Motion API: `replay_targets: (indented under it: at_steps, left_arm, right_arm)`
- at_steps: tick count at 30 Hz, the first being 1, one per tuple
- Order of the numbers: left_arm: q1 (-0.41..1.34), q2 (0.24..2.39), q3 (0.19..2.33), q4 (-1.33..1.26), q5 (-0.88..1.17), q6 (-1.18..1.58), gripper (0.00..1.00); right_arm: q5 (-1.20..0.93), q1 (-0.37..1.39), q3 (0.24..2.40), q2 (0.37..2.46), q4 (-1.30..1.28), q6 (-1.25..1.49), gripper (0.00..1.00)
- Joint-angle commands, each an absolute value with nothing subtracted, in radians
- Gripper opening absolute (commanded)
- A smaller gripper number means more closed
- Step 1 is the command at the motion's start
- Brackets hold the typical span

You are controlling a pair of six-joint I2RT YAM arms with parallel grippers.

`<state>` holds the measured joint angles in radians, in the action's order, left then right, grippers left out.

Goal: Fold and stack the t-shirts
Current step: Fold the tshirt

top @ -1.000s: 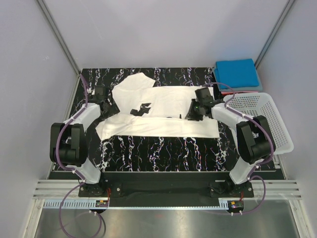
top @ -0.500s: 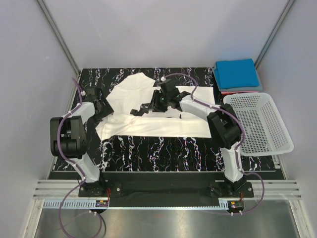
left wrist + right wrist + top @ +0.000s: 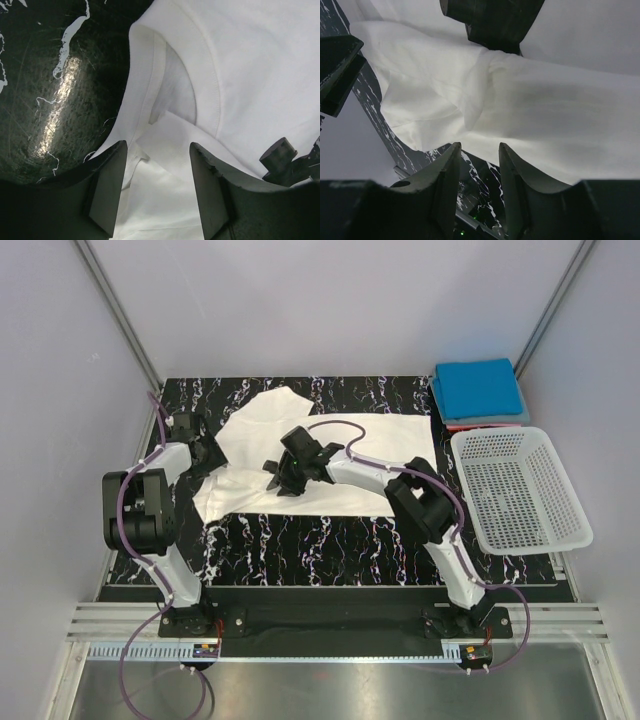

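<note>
The white t-shirt lies spread on the black marbled tabletop, not yet a neat rectangle; the blue t-shirt is already folded at the far right corner, and the red t-shirt shows only as a thin edge under it, just beyond the basket. The left gripper hovers at the left end of the white shirt, over the collar; its fingers are closing, about half open, with cloth below them and nothing pinched. The right gripper reaches far across to the middle of the shirt; its fingers stand a little apart with a raised fold of cloth at their tips, but I cannot tell whether they grasp it.

The dangers, as I judge them: the right arm is stretched across the shirt, so cloth let go from here may land crooked or bunch into wrinkles; if the cloth is caught only at the very tips, it may slip out half way; at the collar several layers lie together, so the left fingers may take only the top one, or too many, and drag the whole shirt sideways; the two grippers are near each other, so they could also touch.
</note>
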<state>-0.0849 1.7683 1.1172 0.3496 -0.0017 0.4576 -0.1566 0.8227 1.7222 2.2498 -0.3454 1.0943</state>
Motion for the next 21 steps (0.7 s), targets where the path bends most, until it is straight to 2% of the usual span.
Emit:
replay_targets:
  at_steps: [1,15,19,21]
  left_arm:
    - [-0.091,1.776,1.157,0.298,0.046,0.437,0.57]
    - [-0.091,1.781,1.157,0.302,0.041,0.442,0.44]
    - [-0.091,1.782,1.169,0.299,0.041,0.442,0.36]
    - [-0.091,1.79,1.177,0.302,0.046,0.44,0.28]
  right_arm:
    - [-0.118,0.83,1.79,2.289,-0.345,1.187,0.43]
    - [-0.081,0.834,1.908,2.364,-0.393,1.209,0.42]
    - [-0.081,0.834,1.911,2.373,-0.373,1.21,0.35]
    - [-0.084,0.834,1.922,2.384,-0.37,1.21,0.32]
